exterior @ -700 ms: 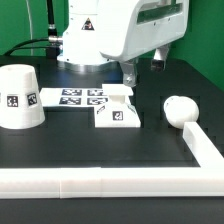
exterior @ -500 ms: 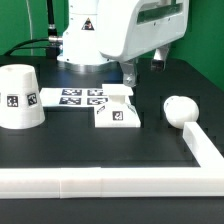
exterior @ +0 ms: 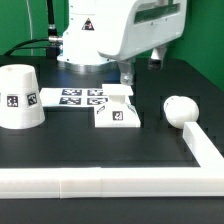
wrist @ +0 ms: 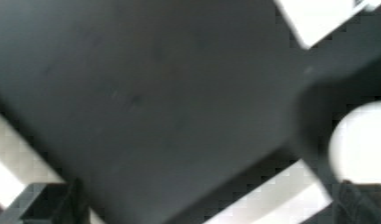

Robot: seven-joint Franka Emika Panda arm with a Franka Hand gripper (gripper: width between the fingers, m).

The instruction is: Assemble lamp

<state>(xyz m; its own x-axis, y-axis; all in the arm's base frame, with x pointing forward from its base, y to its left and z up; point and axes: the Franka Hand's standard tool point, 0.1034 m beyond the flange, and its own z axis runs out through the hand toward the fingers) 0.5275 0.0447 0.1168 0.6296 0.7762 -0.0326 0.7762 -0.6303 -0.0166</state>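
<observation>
In the exterior view the white arm (exterior: 120, 30) fills the upper middle of the frame. Its hand (exterior: 128, 72) hangs well above the black counter (exterior: 60, 145), in front of the lamp base and clear of every part.

The wrist view is blurred. Its dark fingers (wrist: 45, 205) seem to stand well apart with only counter and part of the white rail between them, so the hand looks wide and holds nothing.

The lamp lies in three loose pieces:
- The cup-like shade (exterior: 20, 97) stands wide end down at the left edge.
- The flat square base (exterior: 118, 115) lies near the centre, touching the marker board (exterior: 85, 97) to its left.
- The round bulb (exterior: 180, 110) rests at the right, near the white border rail (exterior: 100, 182) that runs along the bottom and up the right side.
</observation>
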